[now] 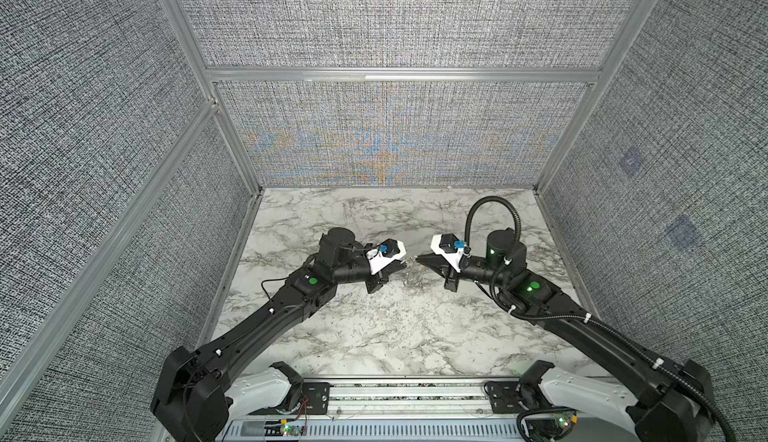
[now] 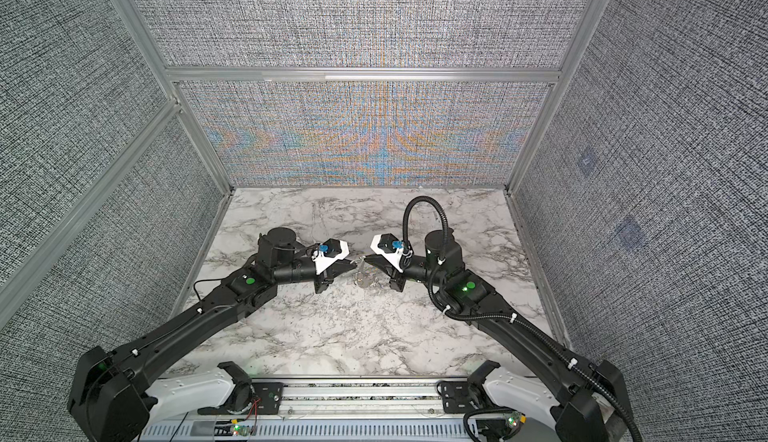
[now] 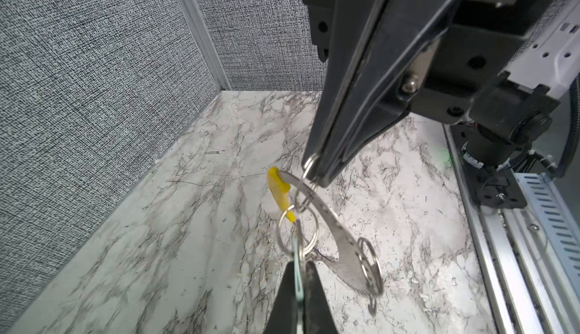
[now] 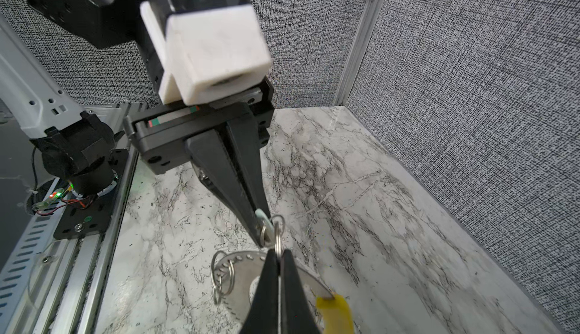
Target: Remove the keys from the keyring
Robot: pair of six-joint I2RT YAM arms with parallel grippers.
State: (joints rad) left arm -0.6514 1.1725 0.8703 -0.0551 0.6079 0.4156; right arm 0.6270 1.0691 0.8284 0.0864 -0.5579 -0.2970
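Both arms meet over the middle of the white, grey-veined marble counter (image 1: 374,336). Between them, clear of the surface, hangs the keyring (image 3: 342,238), a large thin grey metal hoop with a flat perforated band and a yellow curved plastic sleeve (image 3: 277,188) on part of its rim. The right pincer (image 3: 314,174) is closed on a small steel split ring (image 4: 277,238) threaded on the hoop, apparently to anchor the bunch so it cannot swing or follow a pull. The left pincer (image 4: 261,238) is clamped on the small pale silvery-white key (image 4: 260,218), almost tip to tip with its partner. The two grips thus sit just beside each other, on either side of the link that must be worked apart. More small loose rings (image 4: 223,277) dangle from the band's other end. The blue-headed key cannot be made out. The pale key looks not yet off its ring, so the step in hand is probably drawing or twisting it free. With so slight a purchase on thin metal, a slip seems the main risk.
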